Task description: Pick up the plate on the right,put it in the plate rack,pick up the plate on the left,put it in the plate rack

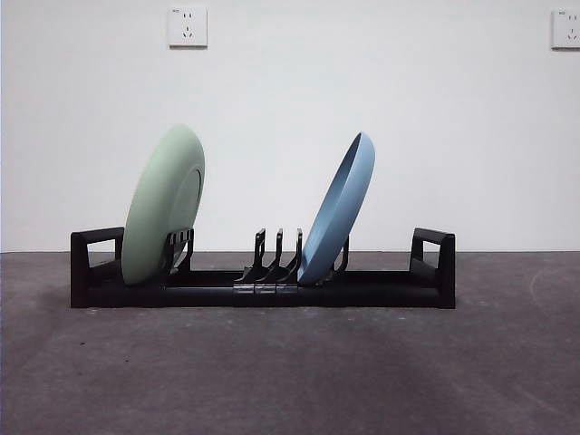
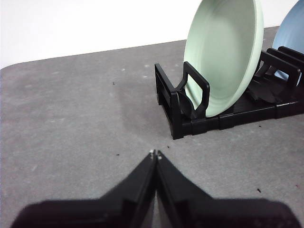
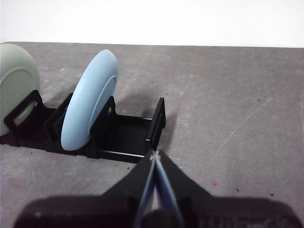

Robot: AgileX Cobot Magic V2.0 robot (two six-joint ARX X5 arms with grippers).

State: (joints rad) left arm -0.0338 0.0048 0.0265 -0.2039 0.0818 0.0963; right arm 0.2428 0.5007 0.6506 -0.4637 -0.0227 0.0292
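Both grippers are seen pressed shut and empty, the left gripper [image 2: 155, 153] well back from the plate rack toward its green-plate side, the right gripper [image 3: 153, 154] well back toward its blue-plate side. The green plate [image 1: 163, 207] is stood on edge at one end of the rack, the blue plate [image 1: 337, 210] leaned among the prongs nearer the other. Both plates appear stowed; either could be tipped out if the rack were nudged by an arm.
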